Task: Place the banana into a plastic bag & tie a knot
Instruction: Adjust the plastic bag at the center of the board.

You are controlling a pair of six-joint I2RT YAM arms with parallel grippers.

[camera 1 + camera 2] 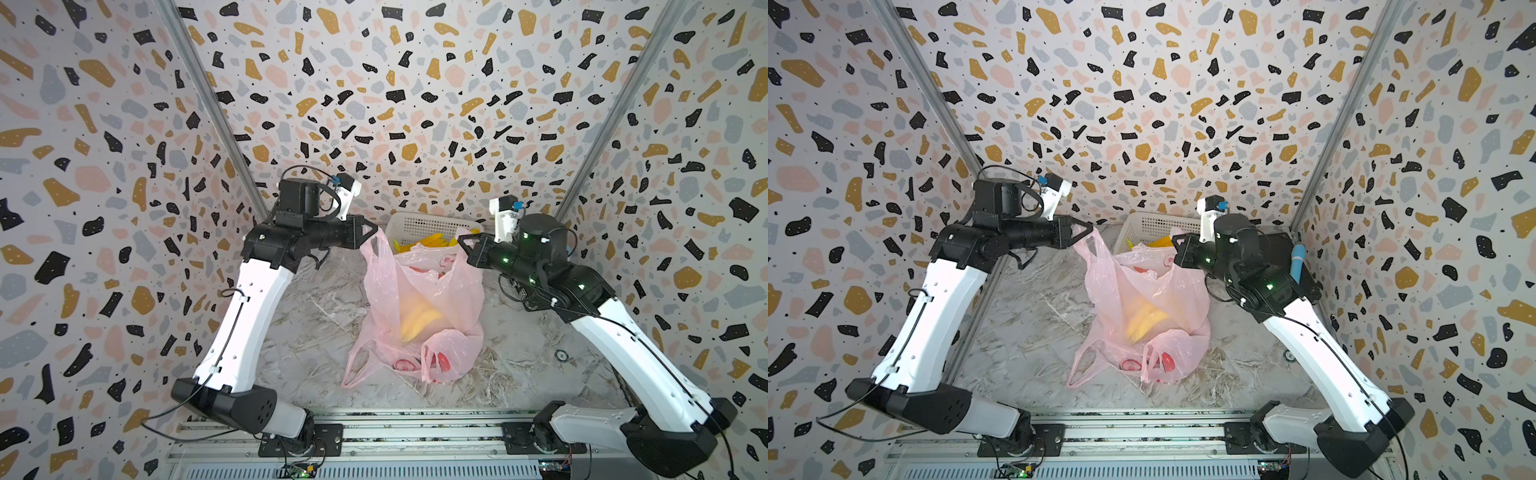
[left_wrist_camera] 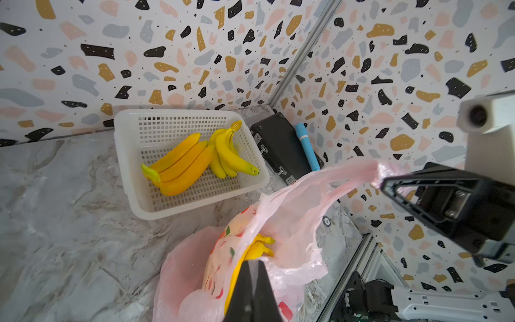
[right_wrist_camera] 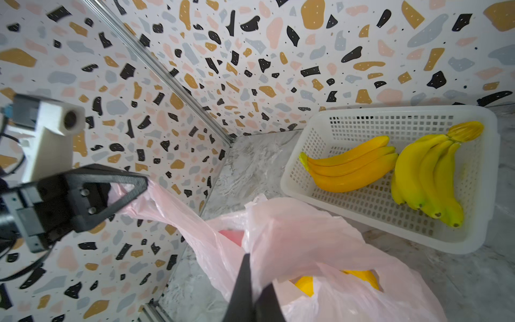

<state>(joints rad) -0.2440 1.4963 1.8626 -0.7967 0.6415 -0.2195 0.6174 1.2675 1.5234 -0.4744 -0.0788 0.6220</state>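
Pink bag (image 1: 432, 286) pinched by left tool (image 1: 375, 232) and right tool (image 1: 460, 241), banana (image 1: 415, 320) inside, below both

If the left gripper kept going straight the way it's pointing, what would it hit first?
Likely the pink bag, whose handle the left gripper pinches; beyond it, perhaps the right gripper. Depth unclear.

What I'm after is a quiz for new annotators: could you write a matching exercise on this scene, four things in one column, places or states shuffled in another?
Things
1. white basket
2. nearest banana bunch
3. left tool
4. black case

Places or states
A. shut on a handle of the pink plastic bag
B. beside a blue cylinder
C. inside that bag
D. by the back wall, holding two bunches

Pairs: 1-D, 2-C, 3-A, 4-B
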